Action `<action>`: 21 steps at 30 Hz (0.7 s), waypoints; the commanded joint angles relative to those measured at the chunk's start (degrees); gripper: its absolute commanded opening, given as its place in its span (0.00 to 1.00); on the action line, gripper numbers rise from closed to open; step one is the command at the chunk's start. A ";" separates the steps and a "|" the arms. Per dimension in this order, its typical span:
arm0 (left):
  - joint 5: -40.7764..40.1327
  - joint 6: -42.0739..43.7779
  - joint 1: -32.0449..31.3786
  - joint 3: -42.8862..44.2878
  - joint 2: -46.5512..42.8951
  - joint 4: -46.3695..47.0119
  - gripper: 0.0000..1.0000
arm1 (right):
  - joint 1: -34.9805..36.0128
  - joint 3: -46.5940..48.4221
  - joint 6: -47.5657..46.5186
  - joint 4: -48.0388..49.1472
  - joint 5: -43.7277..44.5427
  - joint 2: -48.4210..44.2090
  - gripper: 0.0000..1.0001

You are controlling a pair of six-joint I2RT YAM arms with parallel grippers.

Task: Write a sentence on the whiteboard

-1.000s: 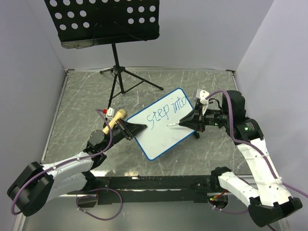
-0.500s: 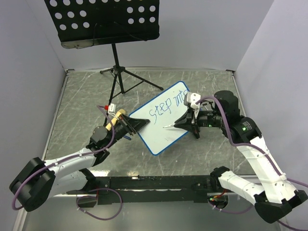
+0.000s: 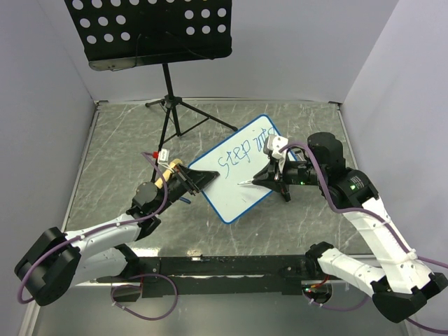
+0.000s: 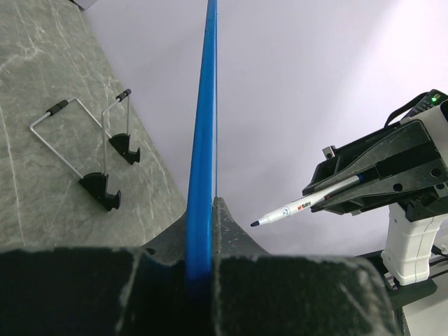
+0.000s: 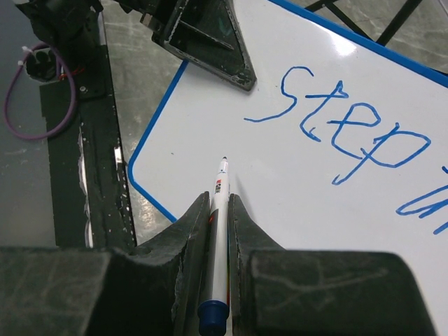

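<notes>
Since a second ago the whiteboard [image 3: 231, 178] has swung a little toward the far edge of the tabletop [image 3: 119, 147], and the right hand [image 3: 262, 180] has come further in over its right end. This hand now hides the end of the sentence [image 3: 241, 152]: only "step" is plain, and the next word is covered from above and cut off in the right wrist view. The board is over the middle of the tabletop, its long axis running from near left to far right. It is white with a thin blue frame and blue writing. The left hand [image 3: 198, 183] is clamped on its left short edge. The right hand is closed on a marker [image 3: 246, 183] that points left at bare white below "step". I cannot tell if the tip touches.
</notes>
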 commanded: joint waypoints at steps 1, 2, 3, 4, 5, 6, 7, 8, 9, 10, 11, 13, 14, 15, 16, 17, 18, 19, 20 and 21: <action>-1.59 -0.75 -0.32 3.43 -0.52 8.00 0.01 | 0.76 2.55 0.97 1.26 1.98 -0.10 0.00; -1.50 -0.84 -0.41 3.43 -0.43 8.00 0.01 | 0.67 2.72 1.07 1.26 3.20 0.07 0.00; -1.50 -0.84 -0.41 3.43 -0.43 8.17 0.01 | 0.67 3.33 1.15 1.35 4.17 0.16 0.00; -1.59 -0.93 -0.41 3.35 -0.43 8.09 0.01 | 0.67 3.60 1.33 1.44 4.96 0.51 0.00; -1.68 -0.93 -0.41 3.35 -0.52 8.17 0.01 | 0.76 3.95 1.33 1.44 5.93 0.60 0.00; -1.77 -0.93 -0.41 3.26 -0.61 8.26 0.01 | 0.76 4.48 1.33 1.35 6.03 0.69 0.00; -1.85 -1.02 -0.41 3.26 -0.69 8.26 0.01 | 0.76 4.66 1.50 1.35 5.68 0.95 0.00; -2.03 -1.02 -0.49 3.17 -0.69 8.18 0.01 | 0.76 4.66 1.59 1.44 5.33 0.95 0.00; -2.12 -1.02 -0.58 3.17 -0.69 8.00 0.01 | 0.93 4.57 1.59 1.44 4.80 1.04 0.00; -2.29 -1.02 -0.67 3.43 -0.69 7.91 0.01 | 1.11 4.57 1.42 1.44 4.97 1.30 0.00; -2.38 -1.10 -0.67 3.43 -0.69 7.74 0.01 | 1.20 4.48 1.33 1.53 5.15 1.39 0.00; -2.47 -1.11 -0.67 3.79 -0.61 7.74 0.01 | 1.64 4.83 0.72 1.26 6.11 1.74 0.00; -2.47 -1.02 -0.85 3.96 -0.52 7.47 0.01 | 1.73 4.92 0.63 1.35 6.29 1.83 0.00; -2.64 -0.93 -0.93 4.14 -0.52 7.21 0.01 | 1.99 5.27 0.54 1.18 6.03 2.09 0.00; -2.82 -0.93 -1.11 4.14 -0.69 7.12 0.01 | 2.08 5.19 0.63 1.35 5.85 2.01 0.00; -3.26 -0.84 -1.20 4.14 -0.78 6.77 0.01 | 2.34 5.27 0.63 1.26 5.50 2.27 0.00; -3.52 -0.75 -1.46 4.31 -0.78 6.51 0.01 | 2.60 5.36 0.45 0.91 5.41 2.53 0.00; -3.70 -0.84 -1.64 4.31 -0.87 6.33 0.01 | 3.56 5.36 0.36 0.65 5.67 2.80 0.00; -3.96 -0.93 -1.72 4.23 -0.87 6.24 0.01 | 3.83 5.10 0.02 0.65 6.02 3.06 0.00; -4.49 -1.02 -1.81 4.23 -1.04 6.07 0.01 | 4.10 4.92 -0.07 0.65 6.55 3.06 0.00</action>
